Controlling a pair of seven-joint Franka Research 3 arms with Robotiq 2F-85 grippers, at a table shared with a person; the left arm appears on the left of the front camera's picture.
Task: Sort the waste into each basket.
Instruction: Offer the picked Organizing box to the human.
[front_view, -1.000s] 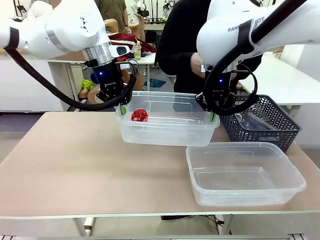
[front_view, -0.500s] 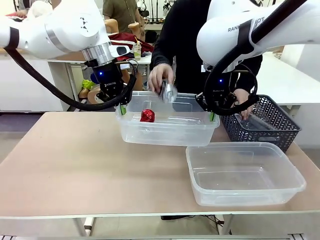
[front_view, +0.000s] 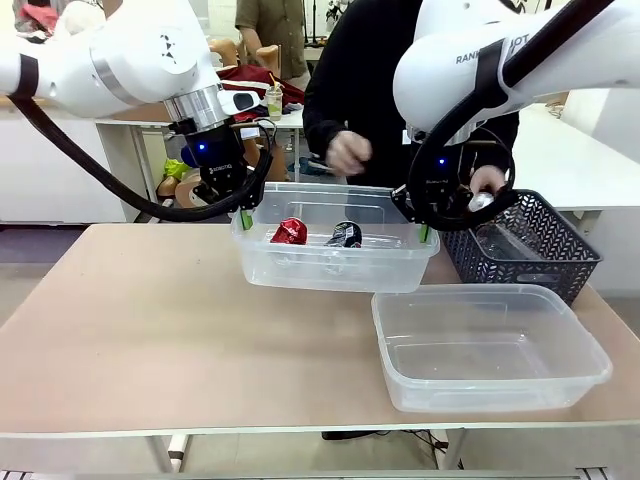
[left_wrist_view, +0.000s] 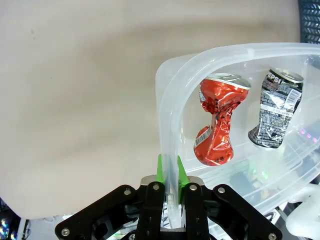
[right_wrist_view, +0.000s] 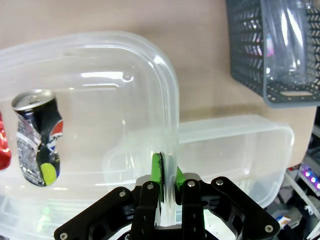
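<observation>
Both grippers hold one clear tub (front_view: 330, 268) level above the table. My left gripper (front_view: 241, 214) is shut on its left rim (left_wrist_view: 172, 95), and my right gripper (front_view: 423, 232) is shut on its right rim (right_wrist_view: 169, 90). Inside lie a crushed red can (front_view: 289, 232) (left_wrist_view: 217, 122) and a darker crushed can (front_view: 344, 235) (left_wrist_view: 276, 110) (right_wrist_view: 39, 137). A second clear tub (front_view: 490, 345) (right_wrist_view: 240, 142) stands on the table at the front right. Clear bottles (right_wrist_view: 290, 45) lie in the grey lattice basket.
The dark grey lattice basket (front_view: 530, 245) stands at the right behind the second tub. The person stands at the far side, one hand (front_view: 347, 152) above the held tub, the other hand (front_view: 487, 180) over the lattice basket. The table's left half is bare.
The person's hand has dropped the darker can into the held tub beside the red can and drawn back. Both grippers have kept their grip and place.
</observation>
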